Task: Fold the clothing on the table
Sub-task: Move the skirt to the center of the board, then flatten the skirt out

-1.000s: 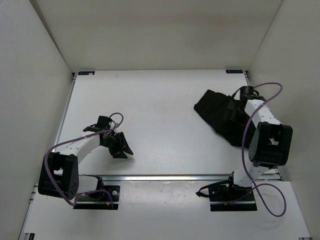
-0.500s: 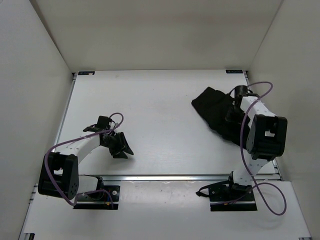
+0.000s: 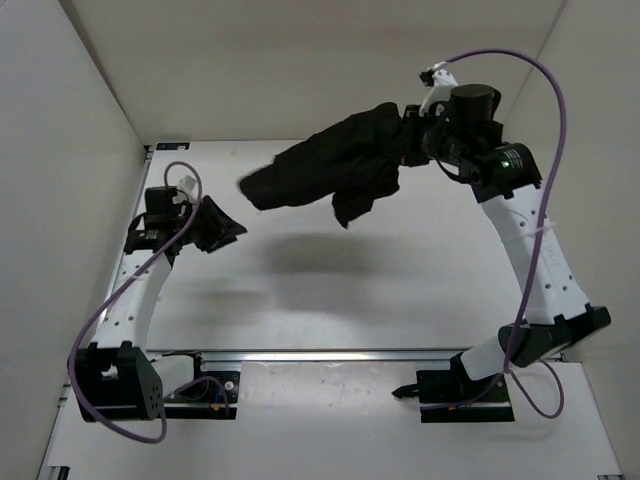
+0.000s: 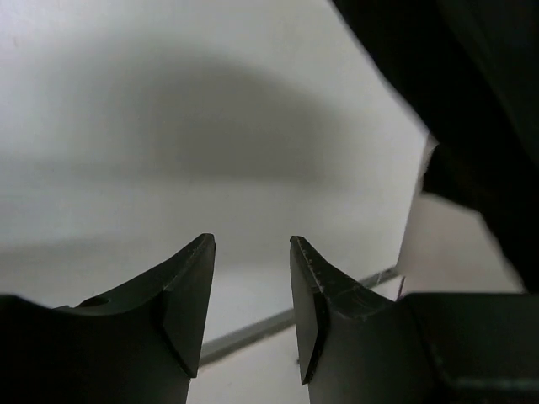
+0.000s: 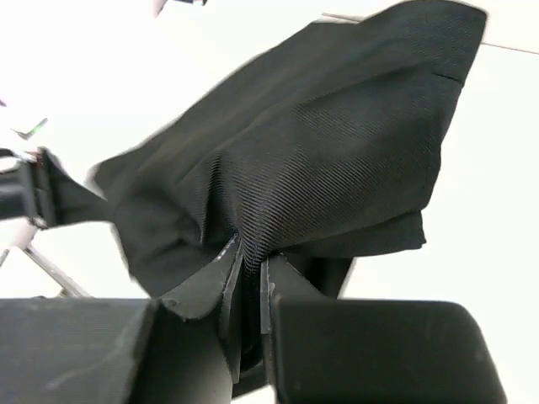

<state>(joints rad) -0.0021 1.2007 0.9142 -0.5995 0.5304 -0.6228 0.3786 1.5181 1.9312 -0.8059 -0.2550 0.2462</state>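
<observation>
The clothing (image 3: 330,165), a black garment, hangs in the air above the back of the white table (image 3: 330,300), stretched out leftward. My right gripper (image 3: 407,140) is raised high and shut on a bunched fold at the garment's right end. In the right wrist view the ribbed black fabric (image 5: 320,143) is pinched between the jaws of that gripper (image 5: 250,248). My left gripper (image 3: 232,228) is lifted at the left side, open and empty, short of the garment's left tip. The left wrist view shows its fingers apart (image 4: 251,244), with a dark edge of the clothing (image 4: 472,109) at the upper right.
White walls enclose the table on the left, back and right. A metal rail (image 3: 350,353) runs along the near edge by the arm bases. Purple cables (image 3: 555,90) loop off both arms. The garment's shadow (image 3: 320,255) lies on the table.
My right gripper has shut on the clothing and lifted it off the table's right side, swinging it up and leftward. The left arm has risen and moved toward the back left, still open.
</observation>
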